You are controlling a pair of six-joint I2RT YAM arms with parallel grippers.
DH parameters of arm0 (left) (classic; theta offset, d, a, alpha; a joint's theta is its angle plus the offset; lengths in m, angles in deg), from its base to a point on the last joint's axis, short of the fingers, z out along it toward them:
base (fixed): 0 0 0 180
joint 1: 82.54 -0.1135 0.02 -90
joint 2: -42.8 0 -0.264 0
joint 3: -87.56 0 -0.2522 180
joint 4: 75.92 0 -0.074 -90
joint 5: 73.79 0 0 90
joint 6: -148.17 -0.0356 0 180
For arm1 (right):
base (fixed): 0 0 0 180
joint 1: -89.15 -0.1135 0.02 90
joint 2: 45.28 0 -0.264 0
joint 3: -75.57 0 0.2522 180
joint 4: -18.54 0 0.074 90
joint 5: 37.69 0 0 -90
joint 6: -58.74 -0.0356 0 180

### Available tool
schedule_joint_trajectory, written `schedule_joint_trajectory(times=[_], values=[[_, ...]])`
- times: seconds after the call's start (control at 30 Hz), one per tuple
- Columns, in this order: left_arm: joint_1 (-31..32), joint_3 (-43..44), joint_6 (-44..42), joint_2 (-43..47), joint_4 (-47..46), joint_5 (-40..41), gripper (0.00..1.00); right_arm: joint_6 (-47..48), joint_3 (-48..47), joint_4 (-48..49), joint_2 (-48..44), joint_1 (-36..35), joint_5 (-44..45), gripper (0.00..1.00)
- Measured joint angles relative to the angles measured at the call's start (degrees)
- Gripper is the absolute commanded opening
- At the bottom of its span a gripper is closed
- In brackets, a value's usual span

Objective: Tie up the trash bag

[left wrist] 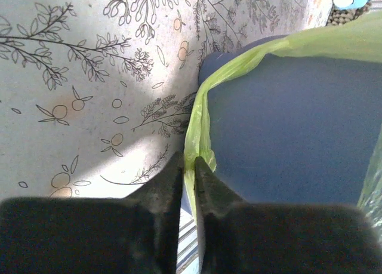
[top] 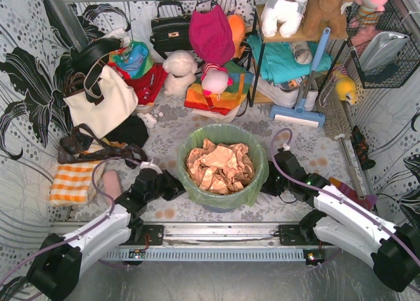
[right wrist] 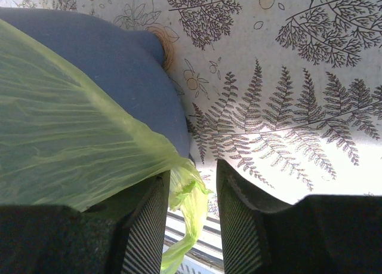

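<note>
Green plastic, thin and see-through, lines one blue-grey bin (top: 218, 208) that stands on the patterned surface (top: 308, 147) between the two arms. This is the one bag (top: 258, 158), its rim folded out over the bin's lip. Crumpled tan paper (top: 220, 166) fills it, several wads, too tangled to count.

One tool sits at each side of the bin, low against its wall. The left tool (left wrist: 188, 160) has its two fingers almost together, pinching a thin twisted strand of the bag's edge that runs up from the tips along the bin's side. The right tool (right wrist: 192, 169) has its two fingers apart; a bunched fold of the bag's edge hangs down between them, lying against the left-hand finger in the wrist view, with a gap showing on the other side, so it is not clamped.

Behind the bin lies clutter: one cream tote (top: 98, 104), one black handbag (top: 170, 29), one orange-checked cloth (top: 72, 183), one blue long-handled tool (top: 305, 84) leaning on a shelf (top: 308, 33), and one wire basket (top: 384, 45) at the right. Several plush toys are plain to see, among them two on the shelf, white and brown, and one white on the surface.
</note>
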Motion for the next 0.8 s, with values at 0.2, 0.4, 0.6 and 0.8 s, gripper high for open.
schedule_joint_trajectory(times=[0.2, 0.4, 0.6, 0.8], values=[[0.00, -0.07, 0.35, 0.15, -0.26, 0.74, 0.00, -0.24, 0.00, -0.02, 0.59, 0.02, -0.61, 0.46], [0.00, 0.31, 0.17, 2.84, 2.45, 2.78, 0.00, -1.18, 1.27, 0.81, -0.48, 0.13, -1.51, 0.44], [0.00, 1.25, -0.24, 2.99, 4.46, 3.78, 0.00, -4.55, 7.02, 5.22, -0.92, 0.11, -4.11, 0.42], [0.00, 1.84, -0.46, 2.58, 6.14, 4.07, 0.00, -6.54, 9.62, 9.57, 0.74, 0.11, -6.82, 0.34]])
